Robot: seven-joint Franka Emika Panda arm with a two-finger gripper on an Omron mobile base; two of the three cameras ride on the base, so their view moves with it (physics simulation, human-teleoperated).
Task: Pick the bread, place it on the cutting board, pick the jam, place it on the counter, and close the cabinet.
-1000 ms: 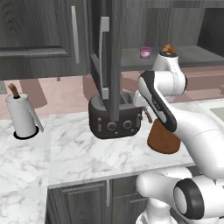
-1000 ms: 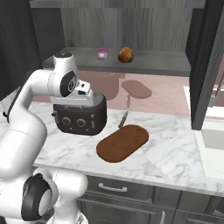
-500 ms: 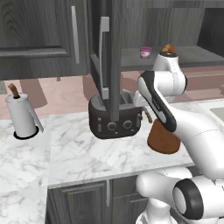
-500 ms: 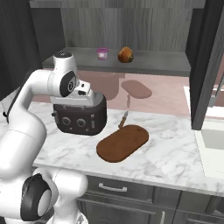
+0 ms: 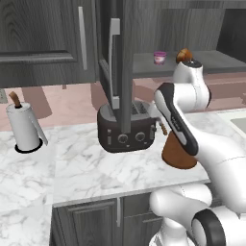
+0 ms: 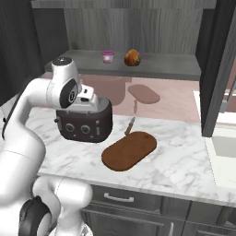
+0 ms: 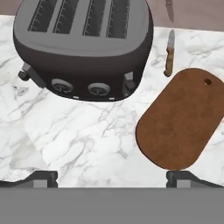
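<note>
Fingers (image 7: 112, 177) spread and empty above the desk (image 7: 78, 140) — first step pending: the bread (image 6: 132, 57) on the cabinet (image 6: 152, 64) shelf at twelve o'clock needs a reach up.

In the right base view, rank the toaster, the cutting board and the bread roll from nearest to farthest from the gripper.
1. Toaster: right below the gripper.
2. Cutting board: on the counter, right of the toaster.
3. Bread roll: up on the cabinet shelf, beside the jam jar.
</note>
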